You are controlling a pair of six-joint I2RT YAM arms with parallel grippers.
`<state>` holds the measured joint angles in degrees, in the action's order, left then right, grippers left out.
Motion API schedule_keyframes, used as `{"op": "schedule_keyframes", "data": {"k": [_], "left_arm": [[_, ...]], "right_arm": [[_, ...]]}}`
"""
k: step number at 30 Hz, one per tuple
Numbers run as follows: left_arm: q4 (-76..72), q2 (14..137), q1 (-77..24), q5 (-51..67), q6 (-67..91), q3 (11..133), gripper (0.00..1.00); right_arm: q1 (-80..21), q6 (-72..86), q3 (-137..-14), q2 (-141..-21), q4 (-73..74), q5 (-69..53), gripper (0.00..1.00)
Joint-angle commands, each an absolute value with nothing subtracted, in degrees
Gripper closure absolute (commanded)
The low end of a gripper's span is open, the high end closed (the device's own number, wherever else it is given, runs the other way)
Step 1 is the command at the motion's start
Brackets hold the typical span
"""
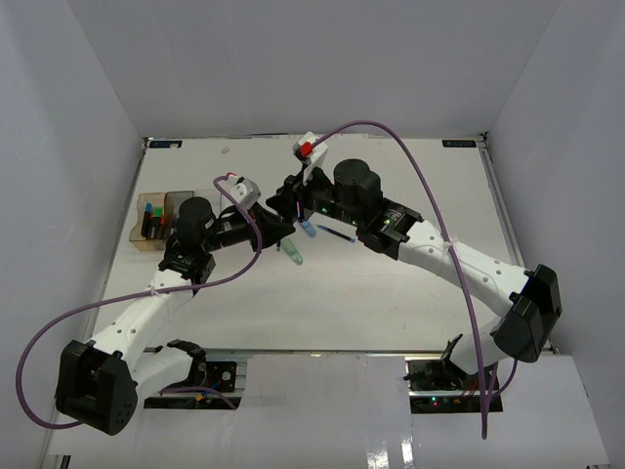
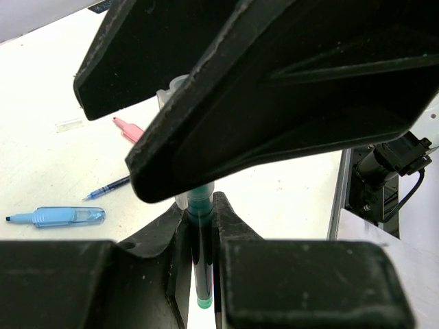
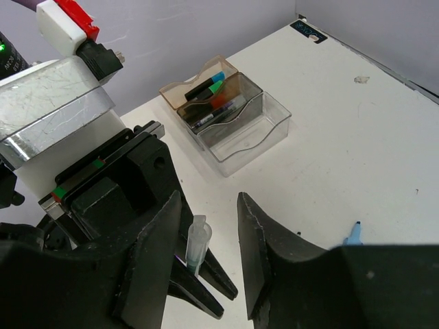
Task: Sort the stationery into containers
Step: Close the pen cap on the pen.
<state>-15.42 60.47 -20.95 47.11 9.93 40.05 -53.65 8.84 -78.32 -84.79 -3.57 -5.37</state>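
Left gripper's [image 2: 200,221] pen [image 2: 201,267] inside right gripper [image 3: 209,236]

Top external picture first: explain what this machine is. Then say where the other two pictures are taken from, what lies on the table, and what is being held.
You are looking down on two robot arms bolted to a white table. Each ends in a two-finger gripper with its own small camera; the other two pictures come from those. The left gripper clamps a dark marker with green ends. The right gripper stands open around its clear cap. On the table lie a light blue piece, a thin blue pen, a pink piece, and three joined boxes holding some markers.
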Motion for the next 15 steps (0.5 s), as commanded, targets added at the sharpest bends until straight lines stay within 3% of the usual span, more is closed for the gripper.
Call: {"op": "schedule_keyframes", "data": {"k": [1, 15], "left_arm": [[-15.29, 60.12, -20.83, 47.29, 9.67, 42.01, 0.81], [-15.21, 59.77, -20.83, 46.67, 9.93, 42.01, 0.81]], "right_arm": [[-54.05, 8.26, -80.16, -83.76, -7.03, -4.48, 0.56], [-55.19, 7.82, -79.02, -84.64, -5.45, -3.43, 0.84]]}}
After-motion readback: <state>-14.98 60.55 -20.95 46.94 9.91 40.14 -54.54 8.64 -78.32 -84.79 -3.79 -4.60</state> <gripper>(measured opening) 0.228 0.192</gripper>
